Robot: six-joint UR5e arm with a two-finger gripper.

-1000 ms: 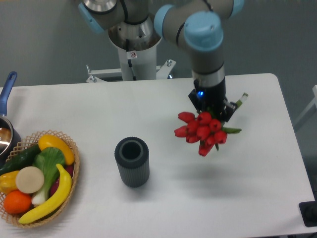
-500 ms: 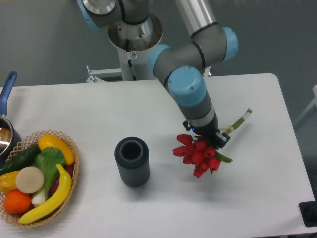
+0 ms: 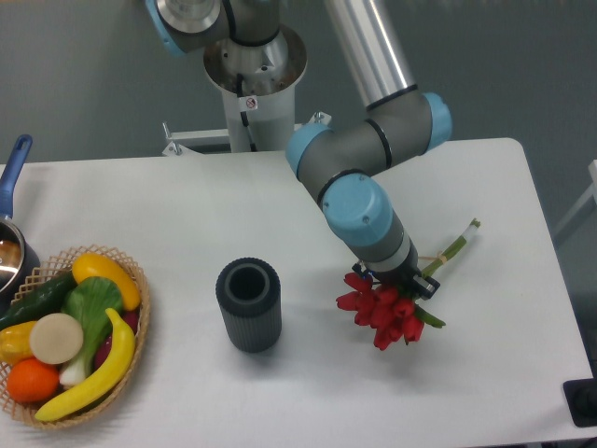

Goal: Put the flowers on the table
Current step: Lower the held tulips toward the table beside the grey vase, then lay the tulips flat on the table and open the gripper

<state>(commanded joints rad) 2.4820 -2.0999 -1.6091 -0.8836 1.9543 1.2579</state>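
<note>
Tulips [image 3: 384, 313] are low over the white desk [image 3: 485, 373], on its right side, and it is hard to tell if the red heads touch it yet. They are tied in a bunch with tan twine. The red heads point down toward the front of the desk. The green stems [image 3: 455, 245] stick out up and to the right. The robot arm [image 3: 359, 201] bends down from above, with grey tubes and light blue round joints. Its fingers [image 3: 403, 281] are closed around the bunch, just above the red heads. The fingers are mostly hidden by the arm and the flowers, so how wide they are cannot be seen well. A dark grey ribbed vase [image 3: 249, 304] stands upright to the left of the flowers, well apart from them. A round wicker basket [image 3: 129, 341] sits at the far left edge of the desk. It holds a banana, an orange, a cucumber and other play food. A pot with a blue handle [image 3: 16, 163] peeks in behind the basket.
</note>
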